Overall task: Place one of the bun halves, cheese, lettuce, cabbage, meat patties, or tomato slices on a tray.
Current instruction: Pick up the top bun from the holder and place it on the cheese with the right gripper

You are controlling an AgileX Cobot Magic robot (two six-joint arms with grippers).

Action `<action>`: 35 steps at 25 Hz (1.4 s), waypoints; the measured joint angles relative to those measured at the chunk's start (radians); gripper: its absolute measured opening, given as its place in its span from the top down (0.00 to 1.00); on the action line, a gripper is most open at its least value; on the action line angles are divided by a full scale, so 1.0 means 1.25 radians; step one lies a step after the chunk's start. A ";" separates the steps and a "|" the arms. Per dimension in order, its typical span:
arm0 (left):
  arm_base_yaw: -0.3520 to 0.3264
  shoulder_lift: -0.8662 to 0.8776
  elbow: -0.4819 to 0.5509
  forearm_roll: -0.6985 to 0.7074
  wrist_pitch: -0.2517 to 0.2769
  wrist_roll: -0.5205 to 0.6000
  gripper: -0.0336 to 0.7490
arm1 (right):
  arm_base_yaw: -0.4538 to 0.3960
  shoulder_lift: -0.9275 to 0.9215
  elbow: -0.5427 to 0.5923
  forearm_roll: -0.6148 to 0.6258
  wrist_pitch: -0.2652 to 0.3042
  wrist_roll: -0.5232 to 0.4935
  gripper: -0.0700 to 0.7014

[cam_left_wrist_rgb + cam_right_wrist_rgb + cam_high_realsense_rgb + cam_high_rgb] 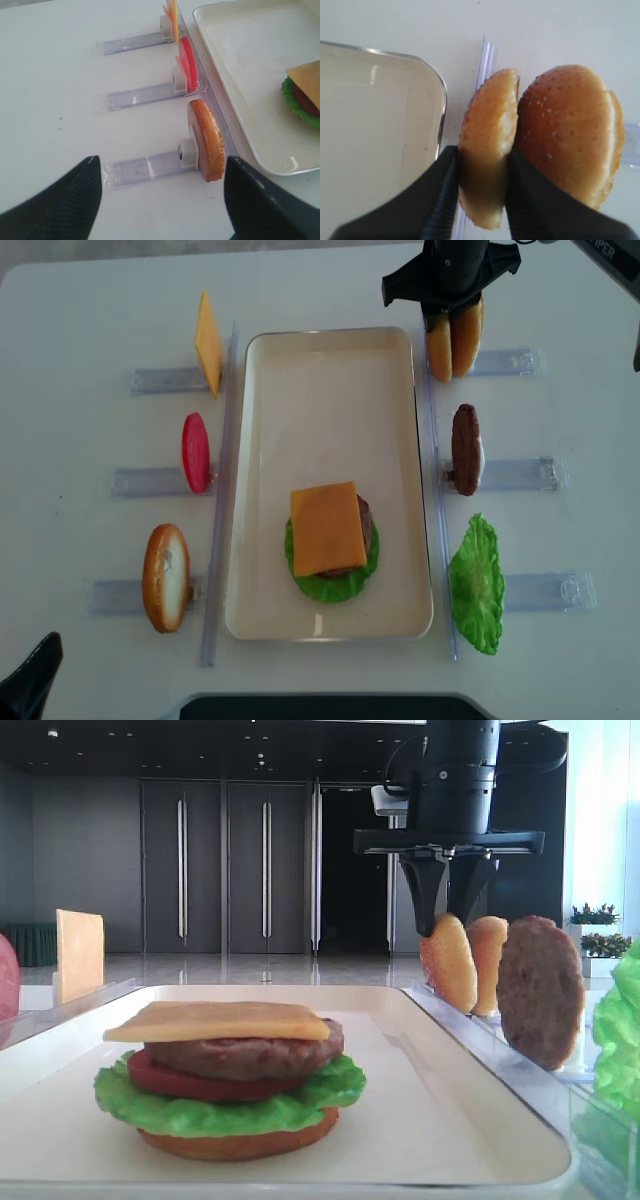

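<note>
White matte tabletop fills my overhead view; at upper right, my right gripper (447, 312) pinches the plainer of two upright bun halves (487, 150) between ribbed black fingers (440, 200), just beside the cream tray (250, 490). My left gripper (160, 200) hangs wide apart over a clear rack.

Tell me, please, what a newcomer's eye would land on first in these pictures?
Probably the half-built burger near the front of the cream tray: bottom bun, lettuce, tomato, patty, with a cheese slice on top. Next, the right gripper beyond the tray's far right corner, its black fingers either side of one upright bun half in a clear rack, a sesame-speckled bun top standing just beside it.
</note>
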 joint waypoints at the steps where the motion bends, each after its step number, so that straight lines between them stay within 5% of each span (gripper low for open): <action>1: 0.000 0.000 0.000 0.000 0.000 0.000 0.22 | 0.000 -0.003 0.000 0.002 0.005 -0.001 0.65; 8: 0.000 0.000 0.000 0.000 0.000 0.000 0.22 | 0.001 -0.029 -0.059 0.023 0.070 -0.006 0.66; 17: 0.000 0.000 0.000 0.000 0.000 0.000 0.22 | 0.009 -0.044 -0.197 0.044 0.073 -0.027 0.68; 24: 0.000 0.000 0.000 0.000 0.000 0.000 0.22 | 0.009 -0.066 -0.210 0.054 0.073 -0.030 0.69; 29: 0.000 0.000 0.000 0.000 0.000 0.000 0.22 | 0.013 -0.108 -0.163 0.081 0.073 -0.029 0.69; 35: 0.000 0.000 0.000 0.000 0.000 0.000 0.22 | 0.044 -0.208 0.015 0.083 0.074 -0.023 0.69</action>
